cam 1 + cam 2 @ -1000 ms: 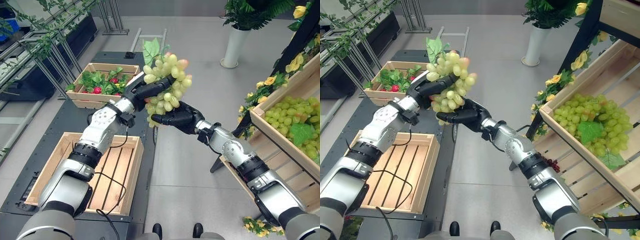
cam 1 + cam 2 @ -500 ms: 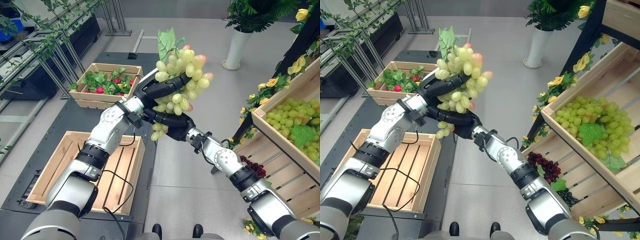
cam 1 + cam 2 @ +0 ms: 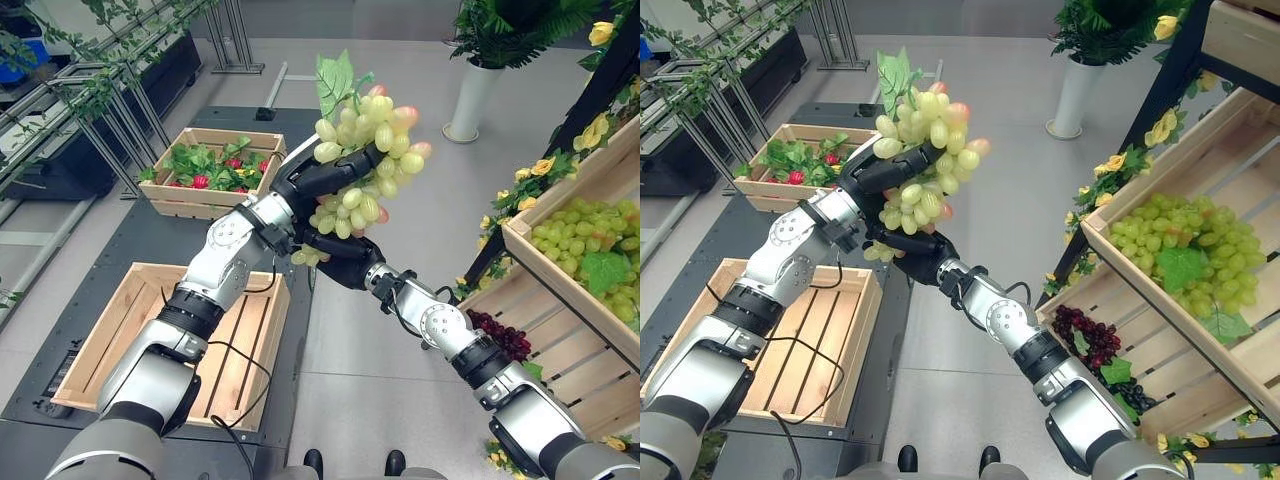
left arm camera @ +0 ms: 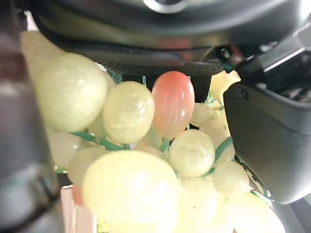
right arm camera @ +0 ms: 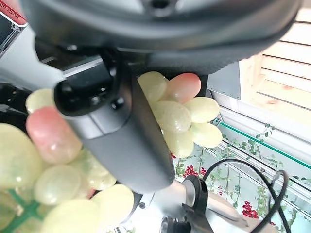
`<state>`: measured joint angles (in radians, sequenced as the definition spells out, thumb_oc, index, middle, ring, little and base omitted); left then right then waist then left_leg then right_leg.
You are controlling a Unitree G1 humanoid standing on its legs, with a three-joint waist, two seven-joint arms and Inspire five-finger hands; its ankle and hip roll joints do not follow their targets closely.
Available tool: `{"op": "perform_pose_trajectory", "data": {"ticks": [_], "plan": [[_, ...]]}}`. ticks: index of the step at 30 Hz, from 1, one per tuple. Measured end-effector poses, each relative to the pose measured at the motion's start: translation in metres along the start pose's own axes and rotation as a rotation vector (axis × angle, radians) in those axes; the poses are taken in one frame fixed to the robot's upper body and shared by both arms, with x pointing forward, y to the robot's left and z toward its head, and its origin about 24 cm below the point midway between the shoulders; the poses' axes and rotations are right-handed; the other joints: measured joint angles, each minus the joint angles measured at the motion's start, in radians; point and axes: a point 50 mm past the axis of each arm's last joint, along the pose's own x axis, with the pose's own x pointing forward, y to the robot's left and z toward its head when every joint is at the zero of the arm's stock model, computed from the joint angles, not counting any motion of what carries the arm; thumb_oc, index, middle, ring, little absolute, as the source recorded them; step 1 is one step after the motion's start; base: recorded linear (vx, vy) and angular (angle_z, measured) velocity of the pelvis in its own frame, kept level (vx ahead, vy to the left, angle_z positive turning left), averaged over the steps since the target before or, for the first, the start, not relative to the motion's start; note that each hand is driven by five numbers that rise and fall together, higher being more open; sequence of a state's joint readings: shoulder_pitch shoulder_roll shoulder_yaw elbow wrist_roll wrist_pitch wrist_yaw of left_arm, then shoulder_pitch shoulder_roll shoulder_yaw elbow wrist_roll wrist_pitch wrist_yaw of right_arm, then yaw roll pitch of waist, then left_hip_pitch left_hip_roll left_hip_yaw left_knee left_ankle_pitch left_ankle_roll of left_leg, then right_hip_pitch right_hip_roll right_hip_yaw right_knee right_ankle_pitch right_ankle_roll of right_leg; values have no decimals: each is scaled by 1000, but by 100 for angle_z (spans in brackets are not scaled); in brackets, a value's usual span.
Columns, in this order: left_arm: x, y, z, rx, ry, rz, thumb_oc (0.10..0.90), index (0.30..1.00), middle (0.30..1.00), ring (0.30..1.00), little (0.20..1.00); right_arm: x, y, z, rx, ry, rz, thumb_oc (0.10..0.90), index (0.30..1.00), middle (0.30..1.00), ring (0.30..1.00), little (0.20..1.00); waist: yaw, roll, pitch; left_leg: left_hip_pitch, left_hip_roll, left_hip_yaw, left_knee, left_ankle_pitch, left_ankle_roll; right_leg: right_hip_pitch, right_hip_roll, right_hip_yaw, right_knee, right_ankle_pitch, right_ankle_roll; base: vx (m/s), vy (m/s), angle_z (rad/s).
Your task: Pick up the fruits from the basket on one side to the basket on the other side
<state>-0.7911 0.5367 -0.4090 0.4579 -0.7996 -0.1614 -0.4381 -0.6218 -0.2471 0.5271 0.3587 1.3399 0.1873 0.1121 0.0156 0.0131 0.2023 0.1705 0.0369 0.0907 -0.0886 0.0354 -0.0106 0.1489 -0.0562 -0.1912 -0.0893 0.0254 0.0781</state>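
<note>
Dark fingers of the left hand [image 3: 318,180] are curled round the upper part of a large bunch of pale green plastic grapes [image 3: 362,150] with a green leaf, held high at the centre of the head views. The right hand [image 3: 340,268] is cupped under the bunch's lower end, its fingers bent against the grapes. The step in hand is judged to be a hand-to-hand transfer in mid-air. Next, release by one hand would be called for, then carriage toward the grape-filled wooden crate at right. A grape-filled wooden crate [image 3: 590,290] is seen at right. Some letters are made out on a cut-off red label in the right wrist view.
</note>
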Motion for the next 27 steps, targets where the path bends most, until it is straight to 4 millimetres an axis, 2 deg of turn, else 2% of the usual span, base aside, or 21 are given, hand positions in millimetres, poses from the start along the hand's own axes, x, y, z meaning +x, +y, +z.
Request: {"op": "perform_pose_trajectory", "data": {"ticks": [3, 4, 7, 8, 9, 11, 14, 21, 27], "plan": [[-4, 2, -5, -11, 3, 28, 670, 705, 705, 705, 705, -7, -10, -2, 0, -2, -37, 400, 300, 300, 300, 300, 0, 2, -2, 0, 0, 0, 0, 0, 0, 0, 0, 0, 0, 0, 0, 0, 0, 0], [-7, 3, -8, -15, 2, 41, 648, 672, 672, 672, 672, -10, -14, -2, 3, -5, -51, 400, 300, 300, 300, 300, -1, 2, -2, 0, 0, 0, 0, 0, 0, 0, 0, 1, 0, 0, 0, 0, 0, 0], [-24, 19, -22, -44, 37, 176, 651, 676, 676, 676, 676, -16, -22, 4, 26, -73, -78, 400, 300, 300, 300, 300, -5, 5, -4, 2, 1, 2, 0, 0, 0, -2, 1, 8, 0, 1, -1, 8, 8, -7], [-34, 26, -30, -60, 58, 241, 698, 747, 747, 747, 747, -20, -25, 10, 32, -109, -91, 400, 300, 300, 300, 300, -6, 7, -5, 3, 1, 2, 0, 0, 0, -2, 1, 13, 0, 1, -1, 9, 5, -8], [-42, 32, -36, -73, 75, 293, 800, 900, 900, 900, 900, -23, -28, 15, 32, -138, -102, 400, 300, 300, 300, 300, -8, 7, -5, 4, 1, 3, 0, 0, 0, -2, 2, 14, 0, 2, -1, 12, 7, -6], [-61, 40, -47, -100, 100, 382, 800, 900, 900, 900, 900, -28, -34, 27, 13, -180, -124, 400, 300, 300, 300, 300, -19, 7, -6, 4, 2, 3, 0, 0, 0, -2, 2, 14, 0, 2, -1, 0, 0, 0], [-73, 46, -54, -117, 120, 443, 800, 900, 900, 900, 900, -35, -39, 34, -15, -206, -149, 400, 300, 300, 300, 300, -19, 6, -6, 4, 2, 3, 0, 0, 0, -2, 2, 15, 0, 3, -1, 0, 0, 0], [-80, 53, -51, -125, 101, 488, 800, 900, 900, 900, 900, -49, -55, 20, 24, -201, -212, 400, 300, 300, 300, 300, -20, 4, -8, 4, 1, 3, 0, 0, 0, -2, 2, 15, 0, 3, 0, 0, 0, 0], [-86, 51, -56, -136, 111, 469, 800, 900, 900, 900, 900, -53, -59, 18, 6, -206, -230, 400, 300, 300, 300, 300, -30, 4, -8, 7, 2, 8, 0, 0, 0, -2, 2, 20, 0, 5, 0, 2, 2, -2]]}}
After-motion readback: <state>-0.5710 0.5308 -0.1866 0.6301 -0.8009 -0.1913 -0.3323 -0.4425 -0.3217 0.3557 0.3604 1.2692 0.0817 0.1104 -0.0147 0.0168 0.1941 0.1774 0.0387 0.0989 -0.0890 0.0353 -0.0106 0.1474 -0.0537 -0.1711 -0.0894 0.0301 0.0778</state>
